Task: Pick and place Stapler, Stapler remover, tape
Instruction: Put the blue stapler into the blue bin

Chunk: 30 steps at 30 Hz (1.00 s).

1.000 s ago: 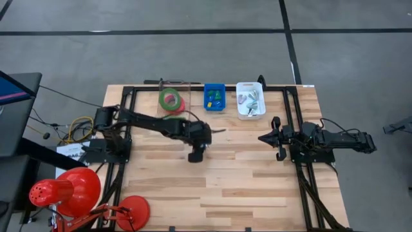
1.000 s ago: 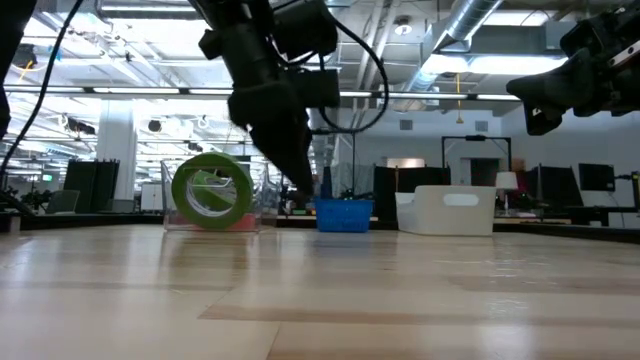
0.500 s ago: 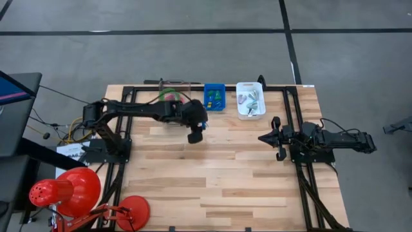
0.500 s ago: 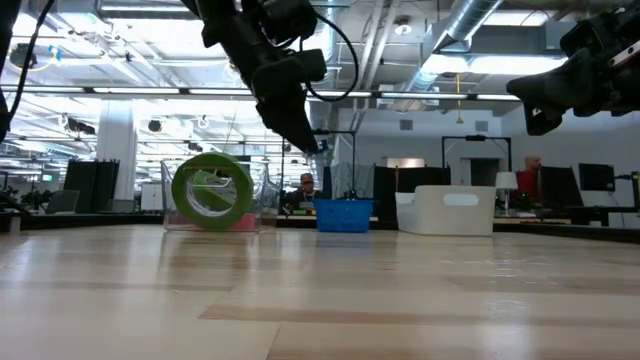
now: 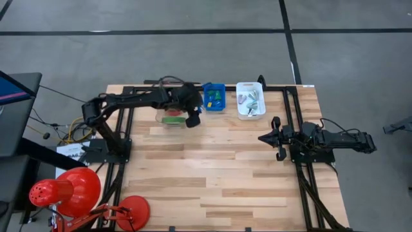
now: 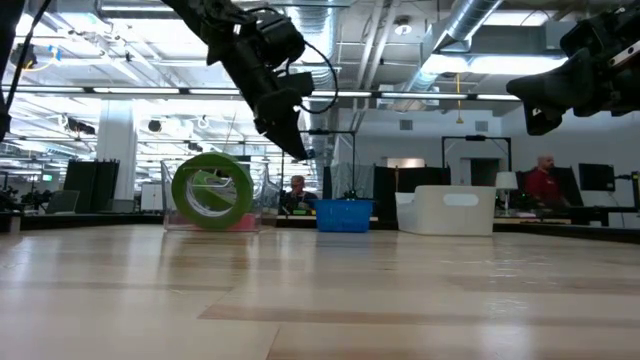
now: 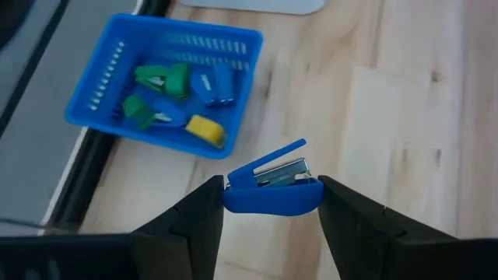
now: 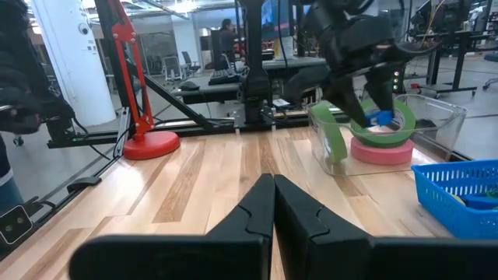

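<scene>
Stapler [image 7: 272,185] pinched in left gripper [image 7: 270,204] beside blue basket [image 7: 93,101]; early release risks missing basket.

Grey floor [image 5: 193,38], exposed ceiling ducts [image 6: 480,30], red lamp [image 5: 64,190].

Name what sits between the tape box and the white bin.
The blue basket, seen in the high view, stands between the clear tape box and the white bin.

A robotics lab: exposed ceiling ducts [image 6: 470,30], monitors [image 6: 596,177], a wooden desk [image 5: 212,167] on grey floor.
</scene>
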{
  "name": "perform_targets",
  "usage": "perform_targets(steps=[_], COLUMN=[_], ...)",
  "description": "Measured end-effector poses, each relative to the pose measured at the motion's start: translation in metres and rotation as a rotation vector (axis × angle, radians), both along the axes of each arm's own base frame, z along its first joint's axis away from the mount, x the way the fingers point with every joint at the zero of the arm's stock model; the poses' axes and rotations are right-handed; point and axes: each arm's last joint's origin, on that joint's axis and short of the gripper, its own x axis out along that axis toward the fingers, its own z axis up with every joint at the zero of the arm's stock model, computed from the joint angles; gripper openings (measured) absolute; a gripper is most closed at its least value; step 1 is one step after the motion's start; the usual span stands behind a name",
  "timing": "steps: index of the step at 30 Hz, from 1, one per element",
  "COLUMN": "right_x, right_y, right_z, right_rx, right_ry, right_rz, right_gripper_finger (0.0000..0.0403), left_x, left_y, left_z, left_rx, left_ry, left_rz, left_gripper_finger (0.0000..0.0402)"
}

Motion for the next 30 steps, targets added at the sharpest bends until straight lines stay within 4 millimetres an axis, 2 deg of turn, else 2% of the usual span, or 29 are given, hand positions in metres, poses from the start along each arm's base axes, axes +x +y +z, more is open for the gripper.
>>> perform_targets(steps=[8,16,30], right_x=[0.0,0.0,0.0], right_y=[0.0,0.0,0.0], right_z=[0.0,0.0,0.0], right_rx=[0.0,0.0,0.0], right_ry=[0.0,0.0,0.0], right_rz=[0.0,0.0,0.0], right_gripper_finger=[0.0,0.0,0.0], left_x=[-0.01,-0.013,0.001], left_y=[0.023,0.046,0.054], left_z=[0.01,0.024,0.044], left_rx=[0.006,0.08,0.206], left_ry=[-0.067,-0.211,-0.465], left_rz=[0.052,0.112,0.107], left_gripper_finger=[0.0181,0.018,0.018])
